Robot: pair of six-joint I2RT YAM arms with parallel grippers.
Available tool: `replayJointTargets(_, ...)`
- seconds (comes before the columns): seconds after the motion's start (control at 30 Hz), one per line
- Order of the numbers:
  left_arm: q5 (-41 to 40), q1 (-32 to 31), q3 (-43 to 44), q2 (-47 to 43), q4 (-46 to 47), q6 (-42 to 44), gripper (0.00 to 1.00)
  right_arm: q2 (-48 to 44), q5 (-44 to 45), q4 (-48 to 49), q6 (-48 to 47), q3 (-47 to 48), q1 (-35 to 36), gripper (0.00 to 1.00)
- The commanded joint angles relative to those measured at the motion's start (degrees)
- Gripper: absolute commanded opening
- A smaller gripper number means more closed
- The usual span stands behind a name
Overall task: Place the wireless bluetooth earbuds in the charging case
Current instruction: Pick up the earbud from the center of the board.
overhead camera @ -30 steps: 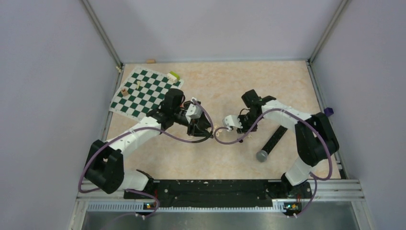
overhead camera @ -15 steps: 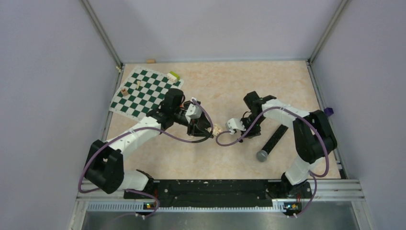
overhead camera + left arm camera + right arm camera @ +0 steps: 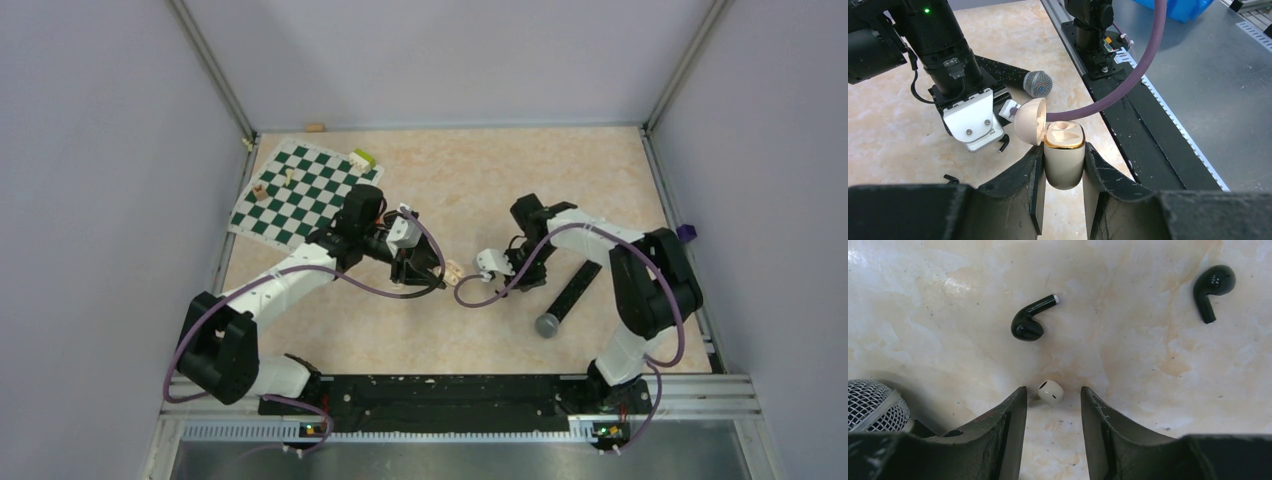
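Left gripper (image 3: pixel 1063 150) clamped on cream charging case (image 3: pixel 1064 162), upright between jaws, lid open. Right gripper (image 3: pixel 1050 390) jaws apart, white earbud (image 3: pixel 1051 393) between tips, touching neither; two black earbuds (image 3: pixel 1027 324) (image 3: pixel 1214 284) lie beyond the tips

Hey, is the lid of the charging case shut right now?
No, the charging case gripped upright in the left claw has its lid swung wide open to one side.
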Motion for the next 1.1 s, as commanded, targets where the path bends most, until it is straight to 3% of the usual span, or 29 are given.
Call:
replayJointTargets(0.0, 2.85, -0.38, 0.76, -2.02, 2.15, 0.63, 0.00, 1.93, -2.31, -1.43, 1.39, 3.61, -0.24, 0.42)
replayJointTargets(0.3, 2.93, -0.37, 0.77, -1.98, 2.11, 0.65, 0.00, 3.47, -1.83, -2.77, 3.07, 4.98, 0.10, 0.38)
replayJointTargets(0.37, 2.88, -0.39, 0.79, -1.93, 2.10, 0.65, 0.00, 4.01, -1.13, -2.73, 3.56, 4.99, 0.29, 0.30)
replayJointTargets(0.53, 2.84, -0.36, 0.77, -1.89, 2.11, 0.65, 0.00, 5.34, -0.48, -4.22, 5.27, 6.66, 0.62, 0.01)
replayJointTargets(0.83, 2.44, -0.33, 0.51, -1.91, 2.06, 0.79, 0.00, -1.78, -2.35, 0.90, 13.41, 8.92, 0.51, 0.00)
replayJointTargets(1.07, 2.38, -0.43, 0.65, -0.60, 2.48, 0.52, 0.00, -21.51, -4.78, 16.82, 22.98, 2.72, 1.37, 0.00)
